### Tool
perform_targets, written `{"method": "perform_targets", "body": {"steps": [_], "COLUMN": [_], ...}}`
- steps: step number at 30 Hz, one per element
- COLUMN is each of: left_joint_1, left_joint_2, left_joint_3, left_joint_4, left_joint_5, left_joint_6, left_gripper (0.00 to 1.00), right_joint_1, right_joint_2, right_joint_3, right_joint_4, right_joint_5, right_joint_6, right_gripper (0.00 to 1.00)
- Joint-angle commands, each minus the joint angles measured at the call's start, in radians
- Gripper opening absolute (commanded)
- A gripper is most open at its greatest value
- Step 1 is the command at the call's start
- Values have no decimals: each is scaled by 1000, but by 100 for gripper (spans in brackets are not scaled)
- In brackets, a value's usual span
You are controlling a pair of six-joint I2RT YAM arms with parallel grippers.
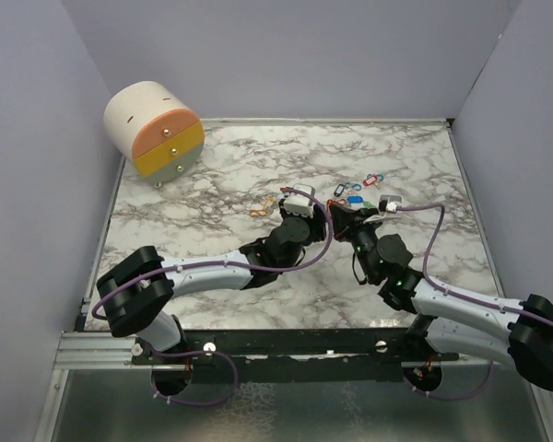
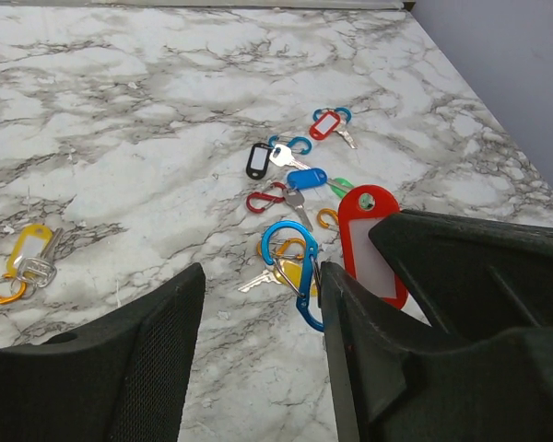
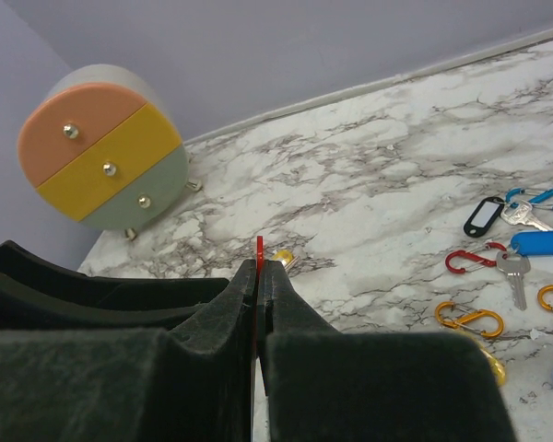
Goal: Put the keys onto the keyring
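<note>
Above the desk (image 1: 212,175), the top camera shows a round drawer unit (image 1: 153,130) in the far left corner. Its three drawers are shut, so I cannot tell what they hold. My left arm (image 1: 212,270) and right arm (image 1: 442,299) both reach inward and nearly meet at mid-desk. The keys (image 1: 355,191) lie scattered just beyond my right wrist. A yellow tag (image 1: 261,208) lies apart from them, beside my left wrist.

From my left wrist, my left fingers (image 2: 138,359) stand wide apart and hold nothing. A blue carabiner (image 2: 290,267) sits just beside my right-hand pad; I cannot tell whether they touch. The red tag (image 2: 367,249) stands nearly upright, pinched by my right fingers (image 2: 470,267), and its label window is plain white. Beyond it, a black tag (image 2: 258,159), a blue tag (image 2: 306,177) and a second red tag (image 2: 324,122) lie flat.

From my right wrist, my right fingers (image 3: 295,313) press together on the thin edge of the red tag (image 3: 259,250). The drawer unit (image 3: 106,147) shows a peach front on top, yellow in the middle and grey-green below, each with one metal knob. Loose keys (image 3: 511,272) lie well to the right.
</note>
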Motion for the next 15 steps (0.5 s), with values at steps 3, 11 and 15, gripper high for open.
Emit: {"method": "perform_targets", "body": {"steps": [3,11,15], "left_joint_1": [5,13,15], "left_joint_2": [-4,-13,-15], "left_joint_3": [16,5,0], "left_joint_4": [20,20,20], "left_joint_5": [-38,-47,-47], "left_joint_6": [-20,-37,-43], "left_gripper": [61,52,22], "right_joint_1": [2,2,2], "right_joint_2": [-25,-29,-31], "right_joint_3": [-11,-13,-13], "right_joint_4": [-15,-15,-15], "right_joint_5": [27,32,36], "right_joint_6": [-4,-7,-7], "right_gripper": [1,1,1]}}
